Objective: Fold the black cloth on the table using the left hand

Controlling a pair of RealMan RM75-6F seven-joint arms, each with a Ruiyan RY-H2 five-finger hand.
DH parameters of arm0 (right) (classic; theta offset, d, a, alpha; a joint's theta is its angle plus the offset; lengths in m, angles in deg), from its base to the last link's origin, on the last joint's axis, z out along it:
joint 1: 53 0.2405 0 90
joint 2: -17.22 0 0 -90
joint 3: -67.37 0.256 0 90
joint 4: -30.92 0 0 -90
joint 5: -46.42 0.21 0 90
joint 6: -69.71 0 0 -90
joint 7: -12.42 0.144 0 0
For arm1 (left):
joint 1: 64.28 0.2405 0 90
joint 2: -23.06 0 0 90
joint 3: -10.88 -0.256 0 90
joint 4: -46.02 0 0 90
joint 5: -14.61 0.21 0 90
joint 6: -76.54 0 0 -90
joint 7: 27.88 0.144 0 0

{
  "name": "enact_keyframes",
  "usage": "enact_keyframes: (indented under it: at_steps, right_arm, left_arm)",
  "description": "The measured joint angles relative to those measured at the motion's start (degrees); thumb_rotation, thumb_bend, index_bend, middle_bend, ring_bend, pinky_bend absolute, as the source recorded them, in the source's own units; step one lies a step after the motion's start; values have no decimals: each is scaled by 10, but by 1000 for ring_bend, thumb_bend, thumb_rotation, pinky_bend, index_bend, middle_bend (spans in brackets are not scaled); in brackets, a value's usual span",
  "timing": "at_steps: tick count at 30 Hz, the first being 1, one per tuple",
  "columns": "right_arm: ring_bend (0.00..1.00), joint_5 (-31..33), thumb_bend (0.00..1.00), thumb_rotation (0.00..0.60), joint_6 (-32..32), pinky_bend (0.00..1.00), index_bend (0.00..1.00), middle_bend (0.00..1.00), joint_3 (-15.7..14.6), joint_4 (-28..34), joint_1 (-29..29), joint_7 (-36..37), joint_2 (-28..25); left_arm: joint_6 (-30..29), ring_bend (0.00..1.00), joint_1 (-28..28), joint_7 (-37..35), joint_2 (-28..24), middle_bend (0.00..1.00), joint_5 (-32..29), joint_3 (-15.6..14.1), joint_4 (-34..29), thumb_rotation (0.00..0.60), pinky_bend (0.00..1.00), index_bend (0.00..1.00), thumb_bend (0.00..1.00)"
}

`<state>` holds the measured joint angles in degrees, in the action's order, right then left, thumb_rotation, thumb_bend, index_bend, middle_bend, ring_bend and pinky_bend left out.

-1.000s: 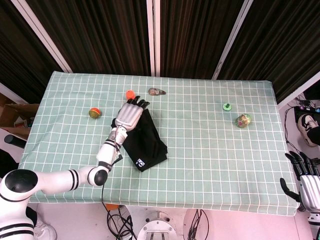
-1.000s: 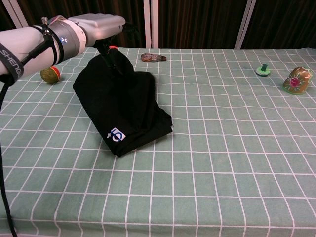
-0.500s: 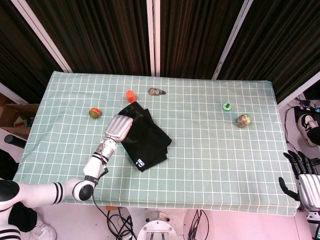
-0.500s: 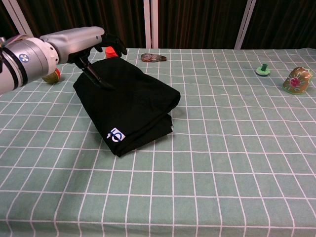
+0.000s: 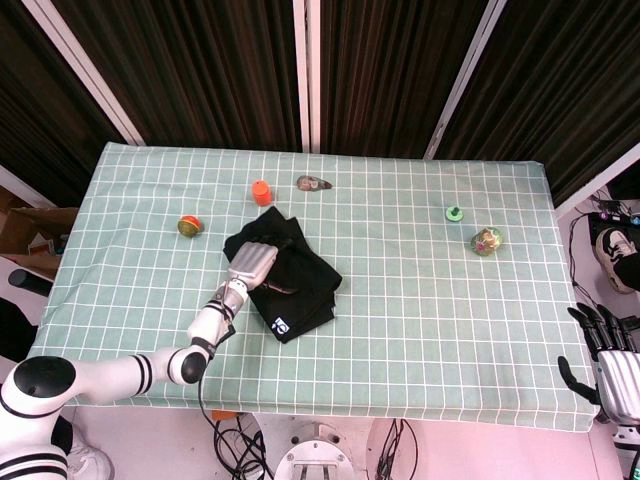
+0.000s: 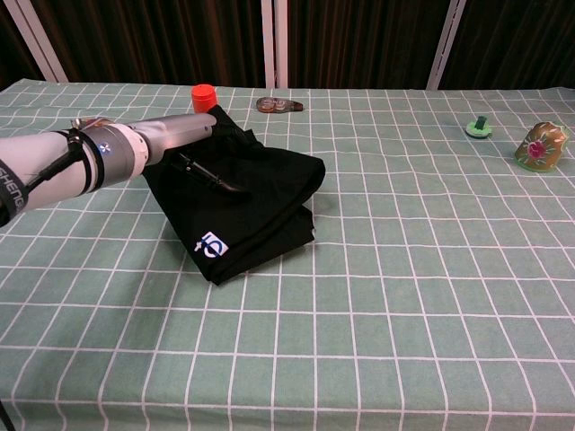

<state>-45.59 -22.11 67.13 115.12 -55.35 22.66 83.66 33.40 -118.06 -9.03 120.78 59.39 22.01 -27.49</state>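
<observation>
The black cloth lies folded in a thick bundle on the green checked table, left of centre, with a white logo label at its near corner. My left hand lies palm down over the cloth's left part, and its dark fingers are stretched out onto the top layer without gripping any fabric. My right hand hangs off the table's right near corner with fingers apart and nothing in it. It shows only in the head view.
An orange cap and a brown object sit just behind the cloth. A small ball lies to the left. A green knob and a green-pink toy sit far right.
My left hand carried the raised cloth edge down and over, let it go, then moved toward the near side onto the folded cloth. The right hand stayed put.
</observation>
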Motion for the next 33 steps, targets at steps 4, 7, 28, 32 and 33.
enact_keyframes:
  at_steps: [4, 7, 28, 32, 33]
  right_arm:
    - [14, -2, 348, 600, -6, 137, 153, 114, 0, 2, -2, -1, -1]
    - [14, -2, 348, 600, -10, 137, 156, 114, 0, 3, -5, -1, -2]
    - [15, 3, 348, 600, -7, 137, 156, 114, 1, -10, -7, 13, 2]
    - [15, 4, 348, 600, -11, 137, 156, 114, 1, -13, -10, 17, 2]
    - [14, 4, 348, 600, -12, 137, 156, 114, 1, -15, -10, 19, 3]
  left_arm:
    - [13, 72, 0, -6, -17, 220, -3, 0, -27, 303, 158, 139, 75]
    - [1, 72, 6, -12, -34, 206, 20, -2, -68, 303, 159, 139, 75]
    - [-34, 72, 41, 2, -43, 227, 190, -91, -212, 309, 159, 140, 92]
    - [-20, 72, 39, 2, -42, 234, 190, -101, -217, 308, 158, 140, 92]
    - [-17, 72, 39, 0, -43, 234, 191, -103, -219, 308, 158, 140, 92]
